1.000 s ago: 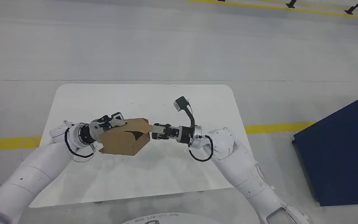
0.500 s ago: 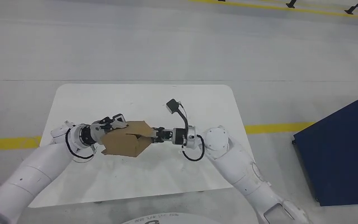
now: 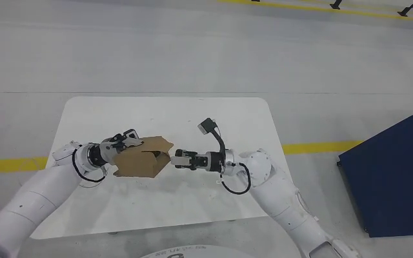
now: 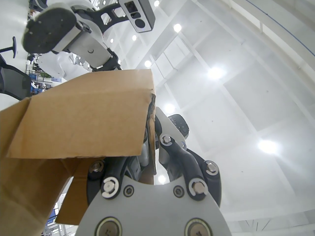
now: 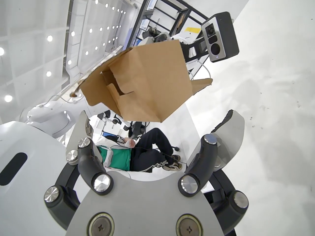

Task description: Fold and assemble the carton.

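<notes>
My left jaws clamp the carton [image 3: 143, 164] wall, centre-left of frame; right jaws gape empty beside it. I should push the flap [image 5: 96, 87], seemingly loose, squarely inward.

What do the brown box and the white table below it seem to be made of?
The brown folded carton is most likely corrugated cardboard, matte and plain; a torn, fibrous edge shows in the left wrist view. The white rounded table has a smooth, slightly matte top, perhaps laminate or painted board; the look leaves it open.
</notes>
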Action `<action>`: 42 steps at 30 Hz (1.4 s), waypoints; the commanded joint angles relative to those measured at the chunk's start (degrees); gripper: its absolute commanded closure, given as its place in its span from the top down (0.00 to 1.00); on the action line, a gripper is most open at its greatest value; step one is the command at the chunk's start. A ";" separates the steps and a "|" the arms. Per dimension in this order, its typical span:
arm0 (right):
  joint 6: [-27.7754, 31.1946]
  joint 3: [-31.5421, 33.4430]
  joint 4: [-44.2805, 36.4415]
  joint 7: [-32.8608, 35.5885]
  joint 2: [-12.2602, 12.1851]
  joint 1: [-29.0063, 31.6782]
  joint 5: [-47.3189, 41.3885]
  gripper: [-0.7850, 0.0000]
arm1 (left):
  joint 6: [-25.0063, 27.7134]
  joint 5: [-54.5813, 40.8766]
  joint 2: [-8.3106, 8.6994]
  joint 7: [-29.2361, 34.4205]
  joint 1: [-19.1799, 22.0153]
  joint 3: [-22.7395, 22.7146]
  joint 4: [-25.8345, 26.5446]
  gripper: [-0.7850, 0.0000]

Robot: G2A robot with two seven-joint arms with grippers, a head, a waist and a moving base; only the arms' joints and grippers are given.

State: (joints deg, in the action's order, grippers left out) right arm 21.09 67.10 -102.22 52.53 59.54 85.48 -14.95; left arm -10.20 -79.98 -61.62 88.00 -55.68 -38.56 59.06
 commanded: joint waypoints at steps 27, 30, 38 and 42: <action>1.18 -2.71 -1.64 -5.44 -0.07 0.67 10.73 1.00 | 4.58 3.94 -3.20 0.00 3.09 3.17 -6.70 0.00; 1.08 -2.46 -1.89 -5.34 -0.19 0.94 10.89 1.00 | 4.56 3.74 -3.34 0.00 3.15 3.01 -6.90 0.00; 0.98 -3.04 -1.98 -5.23 -0.27 0.81 12.06 1.00 | 5.09 4.69 -3.91 0.00 3.46 2.94 -8.39 0.00; -2.25 -4.17 -1.63 -8.13 0.06 -0.08 13.77 1.00 | 5.53 5.46 -4.40 0.00 3.58 3.19 -8.62 0.00</action>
State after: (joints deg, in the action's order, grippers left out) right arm 19.55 63.17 -103.88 44.76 59.54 85.57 -1.20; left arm -4.70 -74.59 -65.95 88.00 -52.11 -35.37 50.46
